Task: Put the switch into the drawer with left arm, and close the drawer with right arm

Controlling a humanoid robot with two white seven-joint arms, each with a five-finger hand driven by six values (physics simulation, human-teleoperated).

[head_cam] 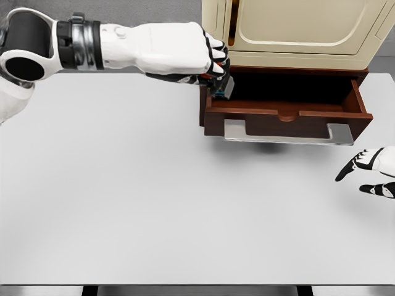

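Switch: small grey switch (224,87), pinched in the left hand, over the drawer's left front corner.
Left hand (213,68): fingers curled around the switch.
Drawer (287,115): pulled open.
Right hand (370,172): fingers spread, above the counter (154,203).

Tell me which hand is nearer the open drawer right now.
Left. The left hand holds the switch over the drawer at its left end; the right hand waits open, below its right front corner.

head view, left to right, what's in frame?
left hand → switch held over the drawer's left end → open drawer → right hand at the right edge, fingers open.
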